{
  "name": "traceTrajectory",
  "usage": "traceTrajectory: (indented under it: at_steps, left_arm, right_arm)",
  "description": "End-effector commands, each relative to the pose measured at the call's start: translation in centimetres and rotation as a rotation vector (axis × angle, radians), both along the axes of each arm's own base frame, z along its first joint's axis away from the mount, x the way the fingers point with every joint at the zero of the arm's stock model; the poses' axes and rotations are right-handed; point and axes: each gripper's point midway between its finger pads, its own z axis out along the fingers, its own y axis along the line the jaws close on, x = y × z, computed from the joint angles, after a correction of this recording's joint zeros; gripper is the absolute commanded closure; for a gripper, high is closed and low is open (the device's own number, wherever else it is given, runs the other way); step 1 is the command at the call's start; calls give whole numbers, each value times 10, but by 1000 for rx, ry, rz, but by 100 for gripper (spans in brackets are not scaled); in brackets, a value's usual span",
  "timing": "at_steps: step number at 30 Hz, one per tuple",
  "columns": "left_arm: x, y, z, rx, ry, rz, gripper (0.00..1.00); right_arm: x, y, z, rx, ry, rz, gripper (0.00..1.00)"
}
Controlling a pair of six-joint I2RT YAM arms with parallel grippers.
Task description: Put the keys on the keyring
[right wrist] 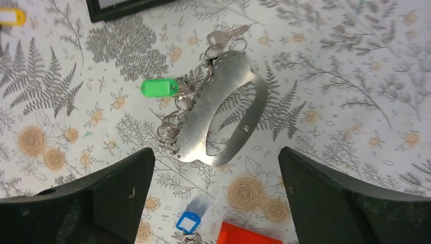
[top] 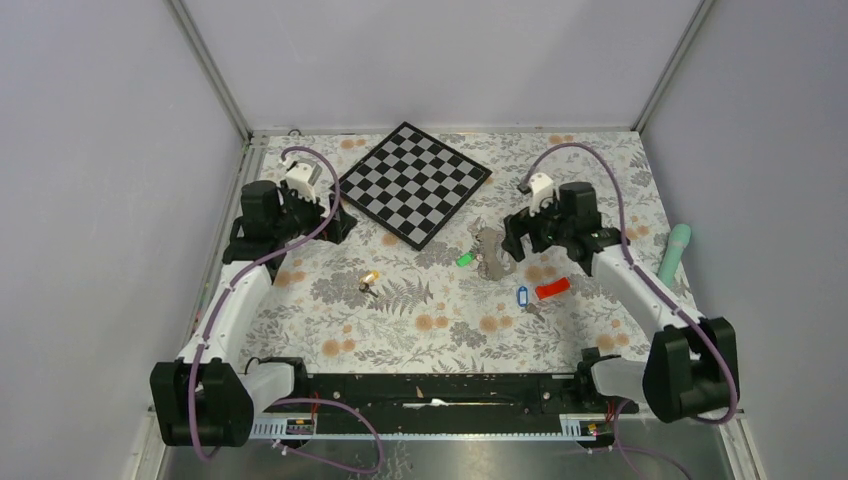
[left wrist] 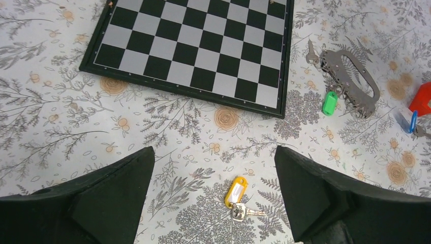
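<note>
Pre-grasp step, by my reading: your left end effector (left wrist: pixel 213 152) hangs spread and empty away from the yellow-tagged key (left wrist: pixel 236 190) at lower centre, your right end effector (right wrist: pixel 216 152) spread above the keyring (right wrist: pixel 208 109) mid-frame; next, pinch that key, steady the ring.

Three tagged keys (left wrist: pixel 235 191), one keyring (right wrist: pixel 216 84), one checkerboard (left wrist: pixel 198 40), one red block (top: pixel 552 290)

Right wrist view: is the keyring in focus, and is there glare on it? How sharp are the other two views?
Right wrist view: keyring sharp, only a mild sheen, cloth softer toward the right edge; left wrist view: yellow-tagged key crisp, no glare; top external view: even light, faint shadows, little fine detail.
</note>
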Motion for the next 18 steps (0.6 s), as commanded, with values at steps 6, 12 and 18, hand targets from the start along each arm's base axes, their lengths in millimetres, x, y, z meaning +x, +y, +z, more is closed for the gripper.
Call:
traceTrajectory:
  at_steps: [6, 12, 18]
  left_arm:
    - [7, -9, 6, -11, -14, -74, 1]
    - [6, -13, -2, -25, 15, -100, 1]
    - [6, -14, -9, -27, 36, -108, 1]
  right_arm:
    - [38, 39, -4, -49, 54, 123, 9]
    - [53, 61, -44, -115, 190, 181, 38]
    - [55, 73, -65, -175, 253, 245, 49]
